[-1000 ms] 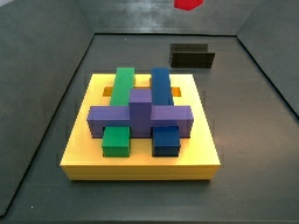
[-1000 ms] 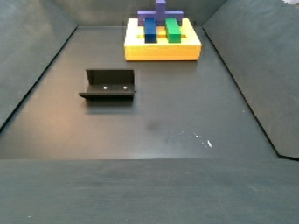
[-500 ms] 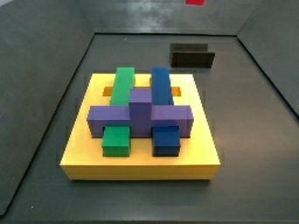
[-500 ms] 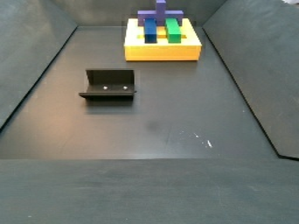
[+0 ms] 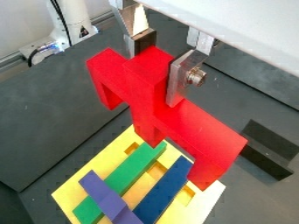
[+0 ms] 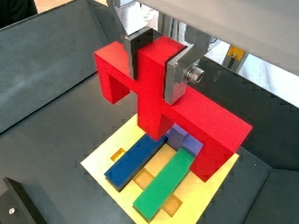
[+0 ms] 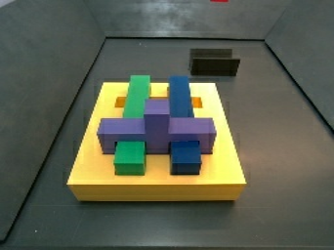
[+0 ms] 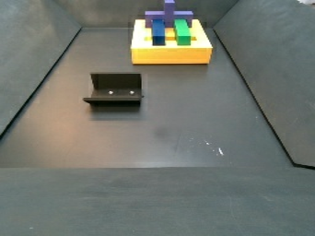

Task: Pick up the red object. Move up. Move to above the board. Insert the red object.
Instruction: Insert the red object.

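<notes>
My gripper (image 5: 160, 61) is shut on the red object (image 5: 176, 122), a flat bridge-shaped block, gripping its centre stub. Both wrist views show this; in the second one the gripper (image 6: 156, 63) holds the red object (image 6: 152, 96) high above the board (image 6: 117, 147). The yellow board (image 5: 117, 150) lies below the block. In both side views the board (image 7: 156, 183) (image 8: 170, 55) carries a green bar (image 7: 136, 96), a blue bar (image 7: 179, 96) and a purple block (image 7: 156, 132) across them. Only a thin red sliver (image 7: 218, 1) shows at one side view's upper edge; the gripper itself is out of both side views.
The fixture (image 7: 216, 63), a dark L-shaped bracket, stands on the dark floor beyond the board; it also shows in the other side view (image 8: 114, 89) and in both wrist views (image 5: 268, 149) (image 6: 12, 203). Sloping grey walls enclose the floor.
In a side view the red object has turned: a clear red patch at the upper edge has shrunk to a thin sliver. The board and its pieces have not moved.
</notes>
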